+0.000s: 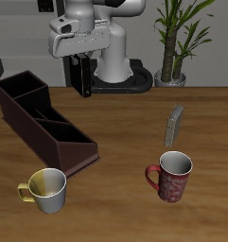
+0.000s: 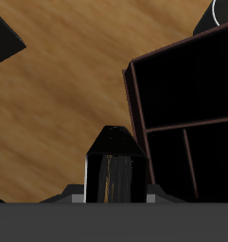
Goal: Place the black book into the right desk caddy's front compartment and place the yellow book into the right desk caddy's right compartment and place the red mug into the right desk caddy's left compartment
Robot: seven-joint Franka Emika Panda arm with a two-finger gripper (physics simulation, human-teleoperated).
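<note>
My gripper [image 1: 82, 68] hangs behind the right desk caddy [image 1: 44, 125], shut on the black book [image 1: 83, 87], which hangs upright below it. In the wrist view the black book [image 2: 114, 153] sits between the fingers of the gripper [image 2: 114, 181], with the caddy's [image 2: 182, 104] dark open sections beside it. The yellow book [image 1: 175, 126], grey-tan, stands upright on the table, well away from the caddy. The red mug [image 1: 170, 177] stands upright nearer the front edge, in front of that book. All caddy sections that show look empty.
A cream mug with a yellow handle [image 1: 46, 189] stands near the front edge, just in front of the caddy's low end. The robot base [image 1: 115, 61] and a potted plant [image 1: 177, 43] are at the back.
</note>
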